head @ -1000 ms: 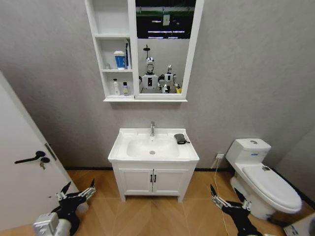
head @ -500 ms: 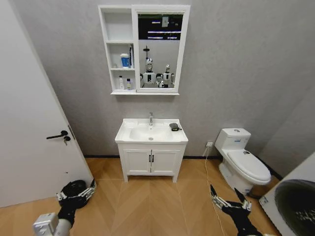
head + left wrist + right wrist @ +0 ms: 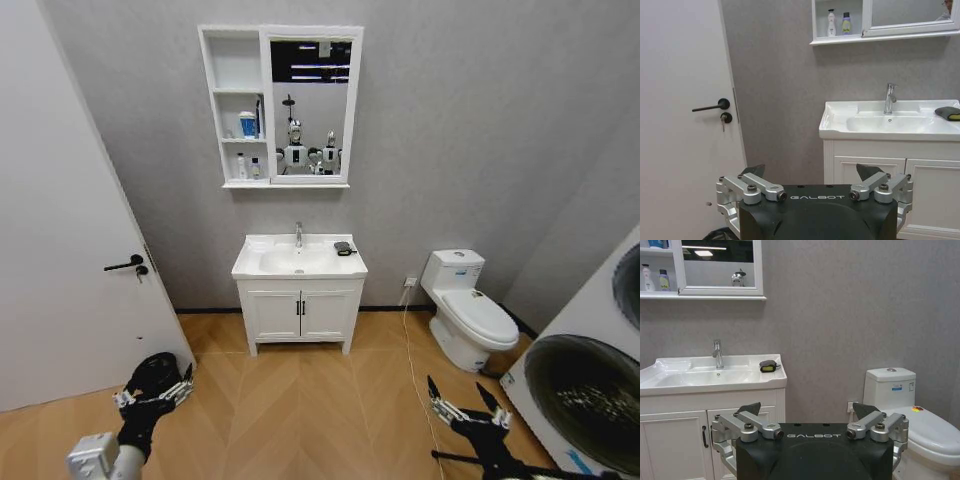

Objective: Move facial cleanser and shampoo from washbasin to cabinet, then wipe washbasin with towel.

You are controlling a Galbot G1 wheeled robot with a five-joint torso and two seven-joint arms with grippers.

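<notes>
Distance is the main fact here: the washbasin [image 3: 300,262] stands well across the floor from the robot, and both arms hang low with nothing in them. The left gripper [image 3: 155,397] is spread open near the door, and the right gripper [image 3: 467,405] is likewise open, on the toilet side. The towel [image 3: 343,247] lies on the basin's right rear corner, just beside the tap [image 3: 298,235]; its long side seems to run roughly along the basin's back edge, though its loop is too small to make out. Two small bottles [image 3: 837,23] stand upright on the lowest shelf of the cabinet [image 3: 236,110], so the carrying part looks done. I judge the wiping is what remains; doing it well means squaring up close to the basin first, then taking the towel from above with the right gripper.
</notes>
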